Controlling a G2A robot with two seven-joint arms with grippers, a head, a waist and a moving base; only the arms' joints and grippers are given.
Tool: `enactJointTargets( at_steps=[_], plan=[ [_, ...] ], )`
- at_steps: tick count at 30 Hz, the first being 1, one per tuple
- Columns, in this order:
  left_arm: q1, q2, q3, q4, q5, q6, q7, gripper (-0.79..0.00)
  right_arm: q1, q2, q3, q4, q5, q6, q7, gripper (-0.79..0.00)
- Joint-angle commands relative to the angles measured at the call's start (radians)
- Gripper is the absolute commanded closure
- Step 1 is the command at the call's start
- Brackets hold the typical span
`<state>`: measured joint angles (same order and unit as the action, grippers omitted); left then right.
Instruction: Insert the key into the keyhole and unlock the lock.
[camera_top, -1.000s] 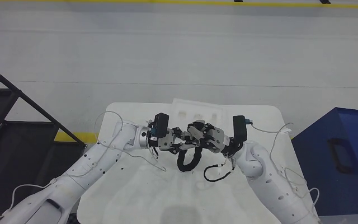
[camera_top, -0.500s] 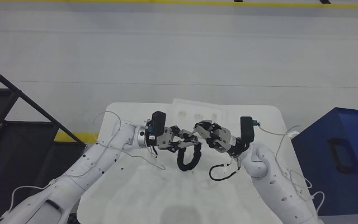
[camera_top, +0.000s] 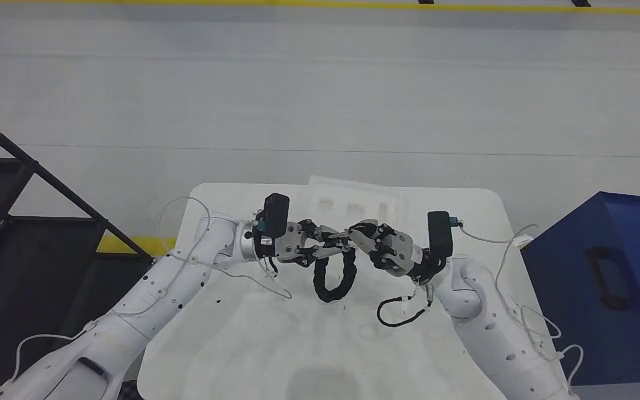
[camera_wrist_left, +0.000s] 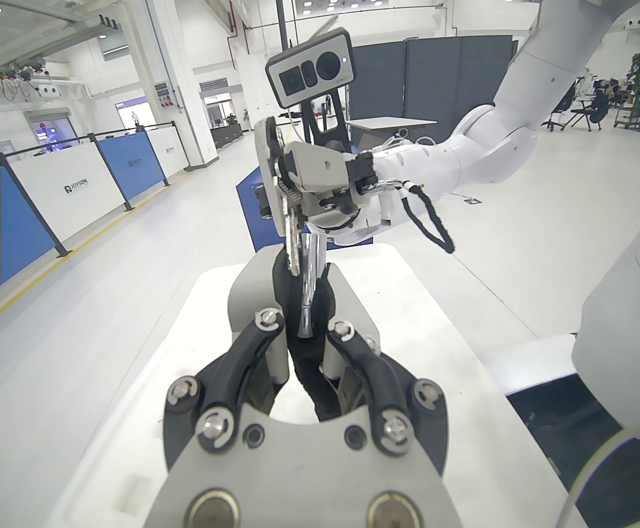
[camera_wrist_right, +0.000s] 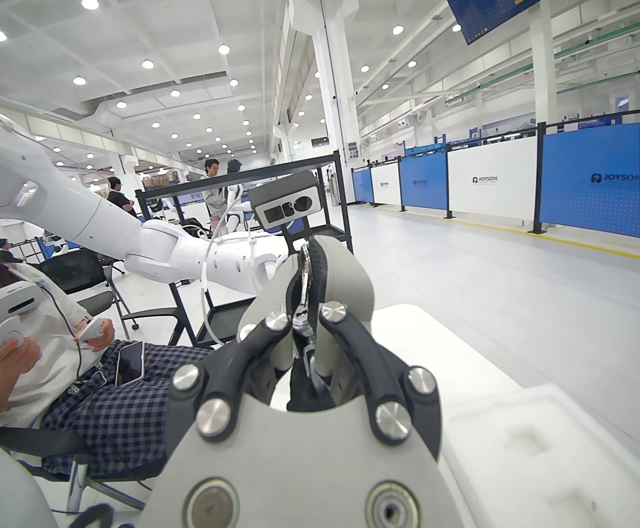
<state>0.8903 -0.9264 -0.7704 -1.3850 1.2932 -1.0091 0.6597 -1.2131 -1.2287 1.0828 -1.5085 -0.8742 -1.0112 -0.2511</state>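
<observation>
Left wrist view: above a smooth white table (camera_wrist_left: 425, 320) in a bright hall with a glossy pale floor, the left gripper (camera_wrist_left: 300, 300) at lower centre pinches the lock (camera_wrist_left: 307, 277). It is a chrome cylinder on a black fabric-sleeved cable. Just beyond, the right gripper (camera_wrist_left: 282, 185) clamps the key (camera_wrist_left: 290, 232). Its toothed metal blade points down against the cylinder's top. Whether it has entered the keyhole is unclear.

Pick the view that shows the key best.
Left wrist view: the key shows side-on, teeth visible, clamped in the right gripper, tip beside the chrome cylinder of the lock. Right wrist view has it edge-on, mostly hidden between that gripper's fingers. In the top view it is a tiny sliver between the two grippers.
</observation>
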Motion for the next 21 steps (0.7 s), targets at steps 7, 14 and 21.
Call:
enactJointTargets(
  at_steps=[7, 14, 21],
  plan=[
    [0.024, 0.003, -0.047, -0.004, 0.133, 0.126, 0.106, 0.0, -0.045, 0.01, 0.024, -0.08, 0.041, 0.016, 0.047, 0.0],
    [0.046, 0.008, -0.065, 0.002, 0.304, 0.256, 0.276, 0.0, -0.139, 0.025, 0.083, -0.206, 0.049, 0.151, 0.133, 0.0],
    [0.059, 0.008, -0.065, 0.016, 0.397, 0.347, 0.356, 0.0, -0.237, 0.031, 0.114, -0.281, -0.01, 0.226, 0.091, 0.0]
  ],
)
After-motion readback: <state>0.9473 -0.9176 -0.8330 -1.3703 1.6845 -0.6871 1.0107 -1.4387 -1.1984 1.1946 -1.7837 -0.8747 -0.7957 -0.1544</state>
